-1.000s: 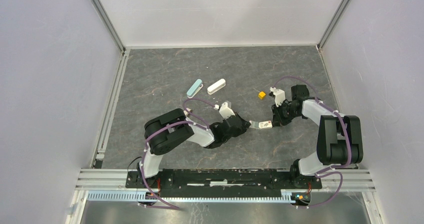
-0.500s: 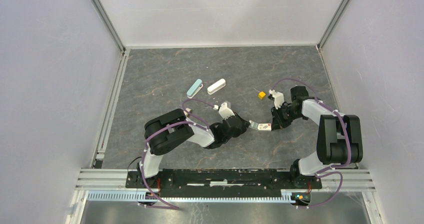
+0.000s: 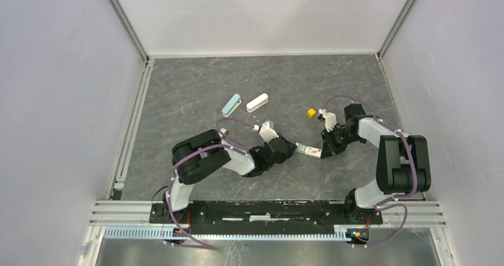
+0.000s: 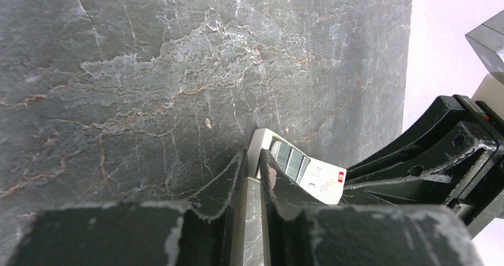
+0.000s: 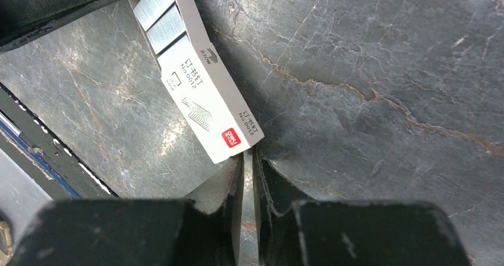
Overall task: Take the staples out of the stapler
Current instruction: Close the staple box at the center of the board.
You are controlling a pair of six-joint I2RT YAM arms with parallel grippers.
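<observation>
The left tool and right tool sit clenched at opposite ends of the staple box. The teal stapler lies slantwise toward the far edge of the counter, nearer the left tool.

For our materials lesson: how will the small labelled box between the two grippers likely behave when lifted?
The small box looks thin-walled, so it probably bends or crushes easily. The staple strips showing at its open end could slide out if it tilts. It is likely light, though staples add weight.
</observation>
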